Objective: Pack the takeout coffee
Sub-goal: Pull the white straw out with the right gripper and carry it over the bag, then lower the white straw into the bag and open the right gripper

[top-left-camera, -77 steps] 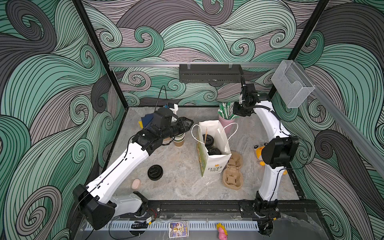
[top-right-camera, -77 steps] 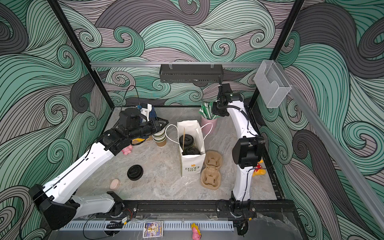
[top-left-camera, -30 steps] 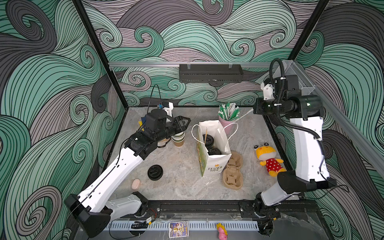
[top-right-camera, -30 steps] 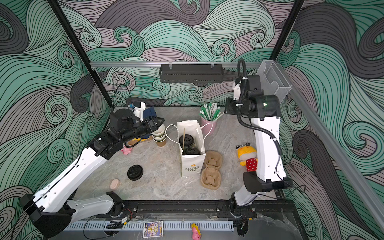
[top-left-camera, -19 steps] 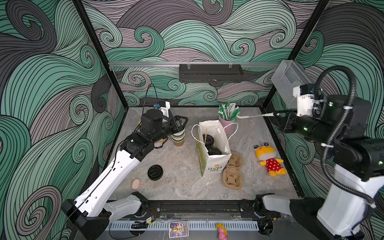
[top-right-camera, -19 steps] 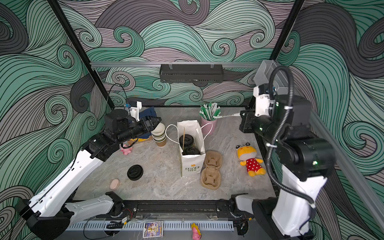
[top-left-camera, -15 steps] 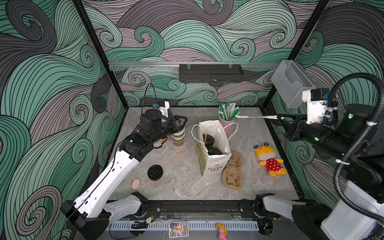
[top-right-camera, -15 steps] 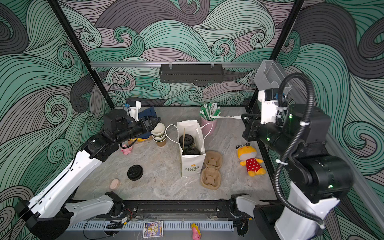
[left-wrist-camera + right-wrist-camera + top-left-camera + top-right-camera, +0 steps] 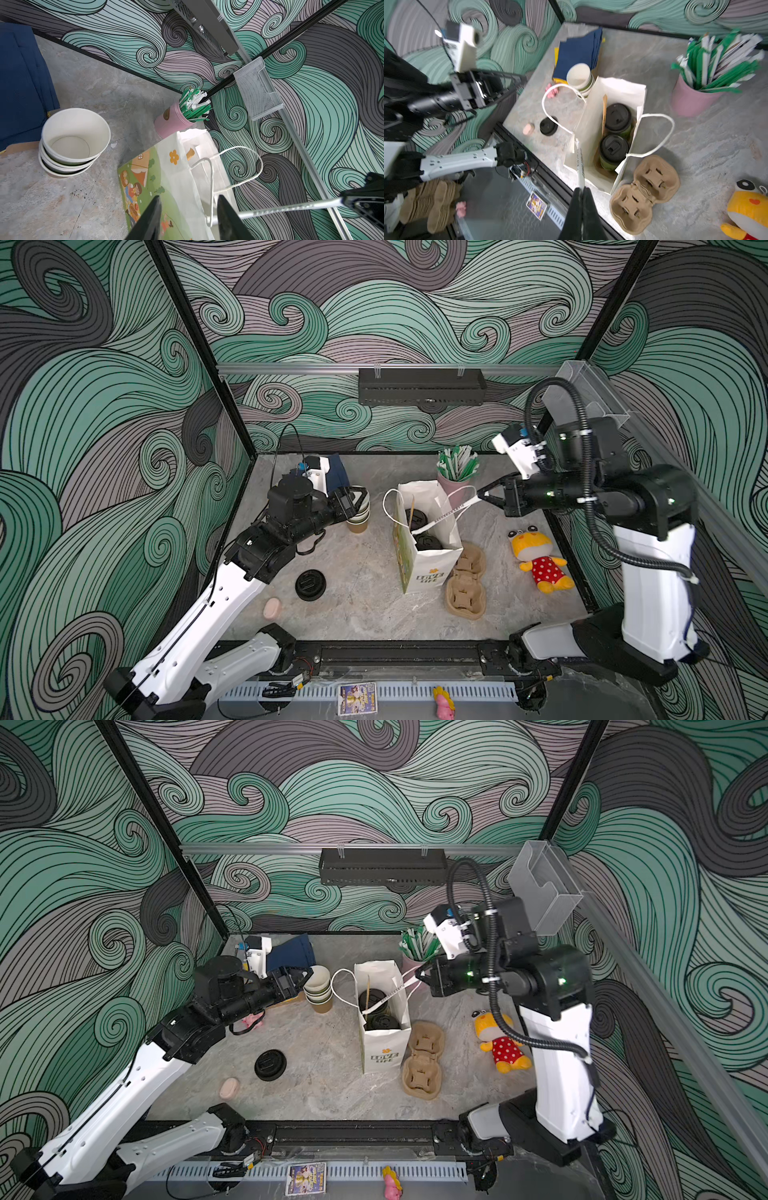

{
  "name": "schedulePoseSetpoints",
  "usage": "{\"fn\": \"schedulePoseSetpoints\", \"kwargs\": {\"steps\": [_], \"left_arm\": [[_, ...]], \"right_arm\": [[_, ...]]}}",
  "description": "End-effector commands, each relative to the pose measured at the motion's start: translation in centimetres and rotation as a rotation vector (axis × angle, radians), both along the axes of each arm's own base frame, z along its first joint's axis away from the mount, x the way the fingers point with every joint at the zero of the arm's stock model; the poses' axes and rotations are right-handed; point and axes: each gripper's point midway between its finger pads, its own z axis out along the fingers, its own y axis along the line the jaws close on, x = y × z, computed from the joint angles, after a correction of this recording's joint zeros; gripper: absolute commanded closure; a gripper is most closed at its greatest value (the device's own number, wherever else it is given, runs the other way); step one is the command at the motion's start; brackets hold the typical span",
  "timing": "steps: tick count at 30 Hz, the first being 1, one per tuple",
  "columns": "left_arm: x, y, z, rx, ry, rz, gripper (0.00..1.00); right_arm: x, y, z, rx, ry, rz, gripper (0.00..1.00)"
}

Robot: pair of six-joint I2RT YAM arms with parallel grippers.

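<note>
change: since 0.5 s ago we see the right gripper (image 9: 480, 496) swung back in, jaws pinching a wrapped straw (image 9: 451, 512) now across the paper bag (image 9: 428, 572) mouth; left gripper (image 9: 189, 204) jaws spread, empty | room: grey marbled worktop (image 9: 353, 580), wave-print walls (image 9: 415, 302) | bag holds 2 lidded coffee cups (image 9: 614, 148), 1 wooden stirrer (image 9: 603, 116) | pink cup (image 9: 689, 104): straws

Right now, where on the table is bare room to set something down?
Widest bare patch: between the loose black lid and the paper bag, toward the front edge. Smaller ones: between cup carrier and plush toy; between navy napkins and straw cup at the back. Crowded: close around the bag.
</note>
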Motion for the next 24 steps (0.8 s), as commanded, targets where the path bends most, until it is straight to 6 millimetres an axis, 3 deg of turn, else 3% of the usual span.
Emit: {"fn": "schedulePoseSetpoints", "kwargs": {"steps": [1, 7, 16, 24], "left_arm": [[-0.2, 1.1, -0.3, 0.01, 0.01, 0.041, 0.54], [-0.3, 1.3, -0.4, 0.013, 0.011, 0.053, 0.54], [-0.1, 1.3, -0.8, 0.014, 0.02, 0.057, 0.54], [-0.6, 2.0, -1.1, 0.017, 0.027, 0.081, 0.54]], "right_arm": [[-0.3, -0.8, -3.1, -0.181, 0.05, 0.021, 1.0], [1.2, 1.8, -4.5, -0.206, 0.091, 0.079, 1.0], [4.3, 6.2, -9.3, -0.263, 0.242, 0.124, 1.0], [7.1, 7.9, -12.9, -0.33, 0.305, 0.118, 1.0]]}}
